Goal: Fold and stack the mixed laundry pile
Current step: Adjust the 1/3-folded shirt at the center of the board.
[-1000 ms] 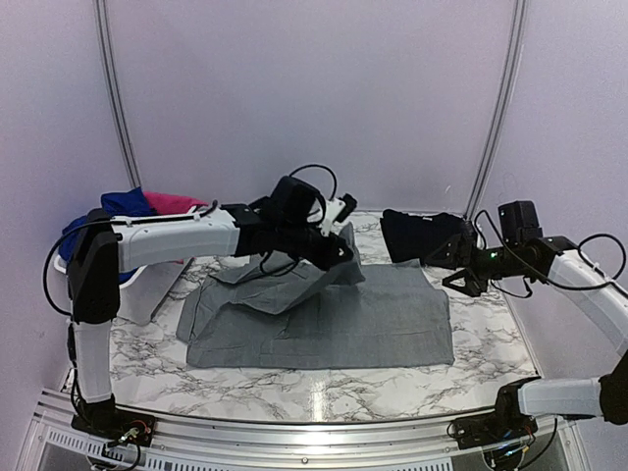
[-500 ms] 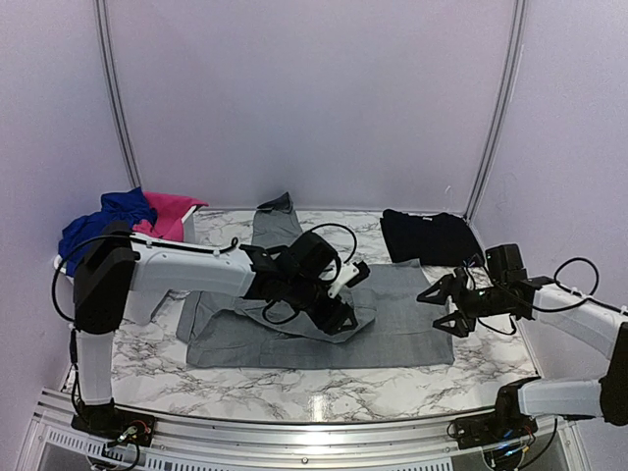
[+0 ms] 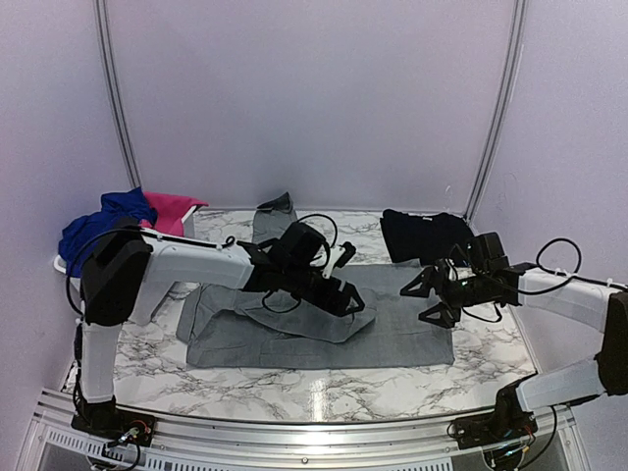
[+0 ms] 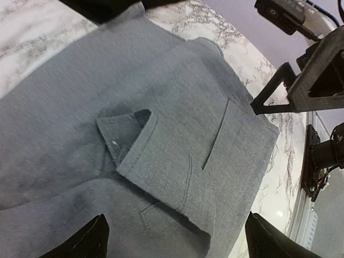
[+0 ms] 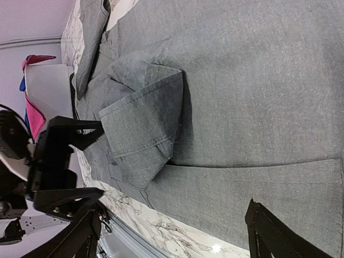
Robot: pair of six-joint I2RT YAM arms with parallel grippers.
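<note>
Blue piece (image 3: 98, 221) and pink piece (image 3: 172, 211): heaped well left of the shirt. Grey shirt (image 3: 392, 329): spread on the desk (image 3: 294, 388), one sleeve folded across its middle. Left gripper (image 4: 177, 226): over that fold, spread wide, empty. Right gripper (image 3: 412, 304): above the shirt's right edge, spread, empty. Black garment (image 3: 427, 235): just behind the shirt's right corner.

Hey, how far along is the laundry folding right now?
Done: the black garment looks folded at the far right. In hand: the grey shirt lies spread with one sleeve folded in; left gripper and right gripper hover open over it. Left: finishing it, plus the blue piece and pink piece.
</note>
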